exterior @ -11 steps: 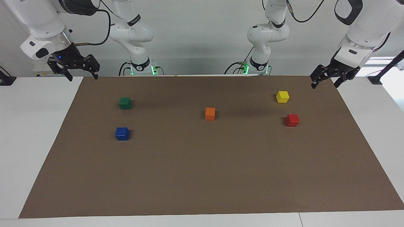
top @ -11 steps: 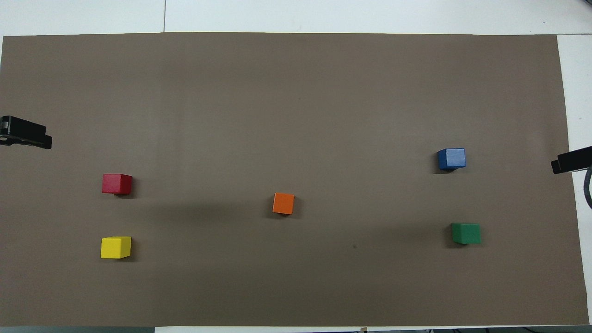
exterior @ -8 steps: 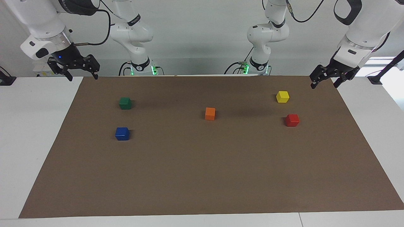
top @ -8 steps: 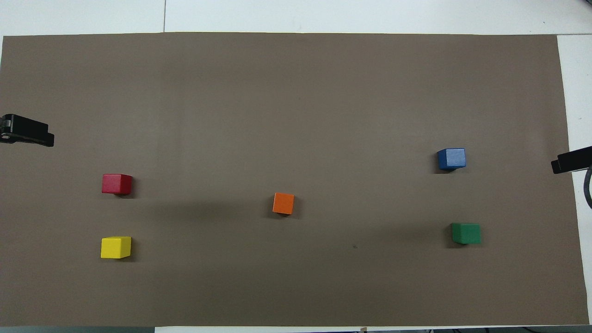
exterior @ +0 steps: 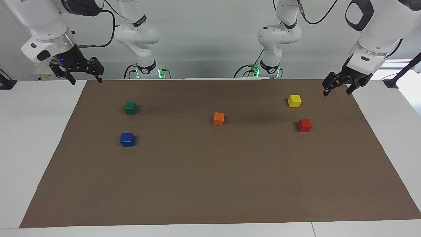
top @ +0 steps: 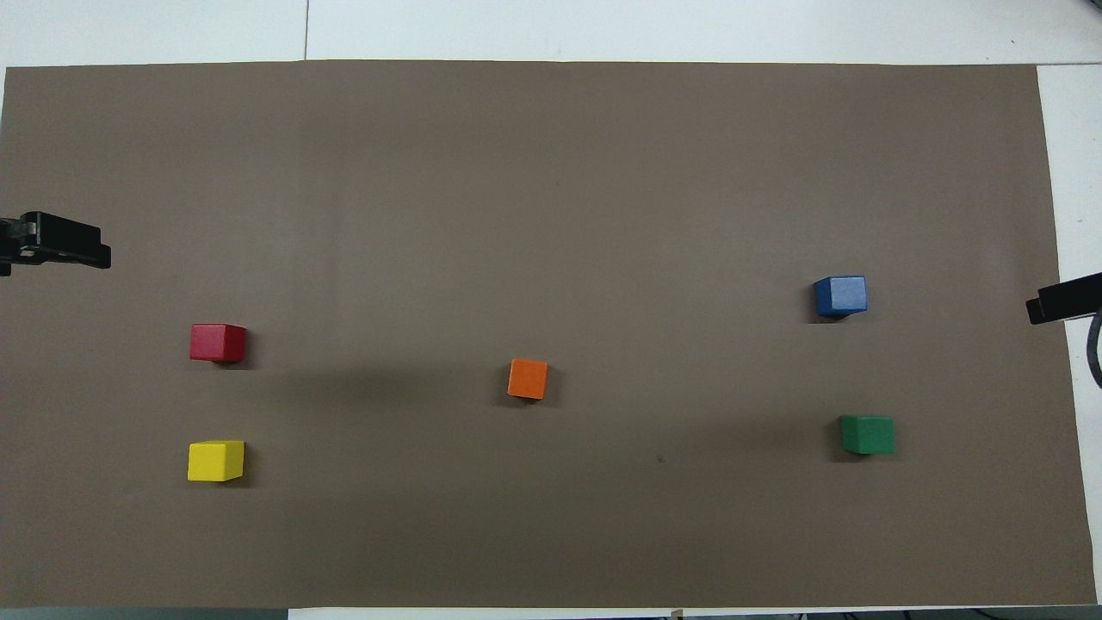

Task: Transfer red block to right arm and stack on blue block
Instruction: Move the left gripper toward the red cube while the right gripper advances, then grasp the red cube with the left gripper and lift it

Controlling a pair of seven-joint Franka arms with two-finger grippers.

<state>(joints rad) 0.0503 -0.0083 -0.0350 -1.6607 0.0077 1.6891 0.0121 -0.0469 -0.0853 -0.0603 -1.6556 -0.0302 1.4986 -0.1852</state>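
Observation:
The red block (exterior: 304,125) sits on the brown mat toward the left arm's end, and it also shows in the overhead view (top: 218,342). The blue block (exterior: 127,139) sits toward the right arm's end and shows from overhead too (top: 840,295). My left gripper (exterior: 336,92) is open and empty, raised over the mat's edge at its own end, apart from the red block. Only its tip (top: 65,250) shows from overhead. My right gripper (exterior: 86,80), with the blue wrist light, is open and empty and waits over the mat's edge at its end; its tip (top: 1063,307) shows from overhead.
A yellow block (exterior: 294,100) lies nearer to the robots than the red one. An orange block (exterior: 218,118) sits mid-mat. A green block (exterior: 130,107) lies nearer to the robots than the blue one. The brown mat (exterior: 210,184) covers most of the white table.
My left gripper has moved a little down over the mat's edge. The right arm and all blocks have not moved.

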